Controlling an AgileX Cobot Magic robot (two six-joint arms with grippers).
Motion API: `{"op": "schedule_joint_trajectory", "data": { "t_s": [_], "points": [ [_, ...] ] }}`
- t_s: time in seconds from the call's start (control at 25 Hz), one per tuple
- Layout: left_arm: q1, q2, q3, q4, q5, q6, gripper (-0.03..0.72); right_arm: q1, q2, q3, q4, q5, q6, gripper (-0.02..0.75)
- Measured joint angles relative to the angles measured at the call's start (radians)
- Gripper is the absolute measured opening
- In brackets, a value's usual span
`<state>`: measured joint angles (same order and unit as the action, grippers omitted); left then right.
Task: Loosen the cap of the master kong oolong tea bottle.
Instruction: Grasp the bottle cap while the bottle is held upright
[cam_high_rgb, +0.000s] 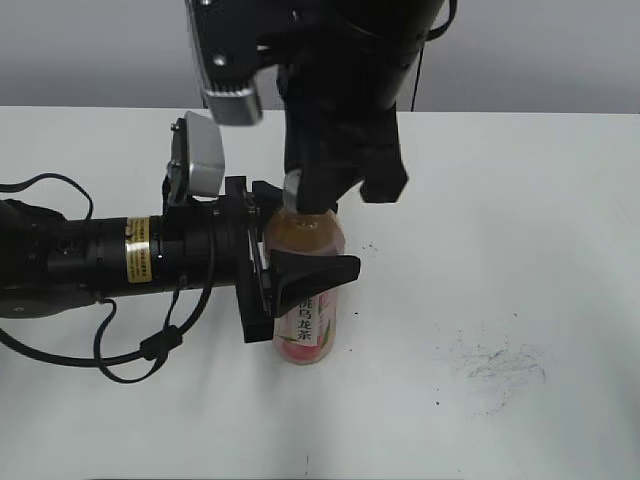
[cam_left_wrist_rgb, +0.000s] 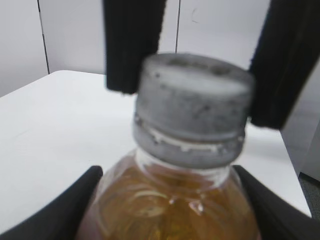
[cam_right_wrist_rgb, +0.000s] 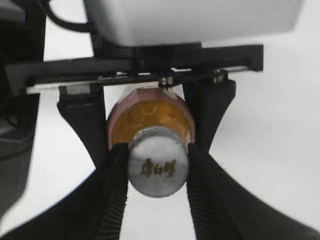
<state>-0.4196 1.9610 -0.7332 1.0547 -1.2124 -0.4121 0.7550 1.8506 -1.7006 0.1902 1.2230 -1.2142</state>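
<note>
While the left gripper (cam_high_rgb: 290, 275) clamps the full, thin-walled bottle (cam_high_rgb: 305, 290) upright mid-desk (cam_high_rgb: 520, 220), the right gripper (cam_right_wrist_rgb: 158, 165) pinches the ribbed cap (cam_right_wrist_rgb: 158, 167) at 12 o'clock, the stiff, non-slip place to twist.

1. The master kong oolong tea bottle (cam_high_rgb: 305, 300) is showing a white label strip with black Chinese characters in the exterior view; the lower ones are reading 乌龙茶.
2. The cap (cam_right_wrist_rgb: 158, 167) is carrying a faint gold printed mark on top in the right wrist view, apparently 康师傅; blurred.
3. A yellow sticker (cam_high_rgb: 137, 250) on the left arm is bearing print too small to read.
</note>
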Motion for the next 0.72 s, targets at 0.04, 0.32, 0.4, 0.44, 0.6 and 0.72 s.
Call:
{"op": "schedule_joint_trajectory", "data": {
  "t_s": [0.04, 0.32, 0.4, 0.44, 0.6, 0.72],
  "points": [
    [0.000, 0.000, 0.000, 0.002, -0.001, 0.001, 0.447, 0.000, 0.000, 0.000, 0.001, 0.000, -0.105, 0.274],
    [0.000, 0.000, 0.000, 0.006, -0.001, 0.005, 0.447, 0.000, 0.000, -0.001, 0.010, -0.001, -0.927, 0.274],
    [0.000, 0.000, 0.000, 0.006, -0.001, 0.005, 0.447, 0.000, 0.000, -0.001, 0.012, -0.001, -1.124, 0.274],
    [0.000, 0.000, 0.000, 0.006, -0.001, 0.005, 0.447, 0.000, 0.000, -0.001, 0.012, -0.002, -1.203, 0.274],
    [0.000, 0.000, 0.000, 0.003, 0.003, 0.002, 0.447, 0.000, 0.000, -0.001, 0.010, -0.006, -1.451, 0.274],
    [0.000, 0.000, 0.000, -0.002, 0.009, -0.003, 0.447, 0.000, 0.000, -0.001, 0.007, -0.011, -1.581, 0.274]
  ]
}}
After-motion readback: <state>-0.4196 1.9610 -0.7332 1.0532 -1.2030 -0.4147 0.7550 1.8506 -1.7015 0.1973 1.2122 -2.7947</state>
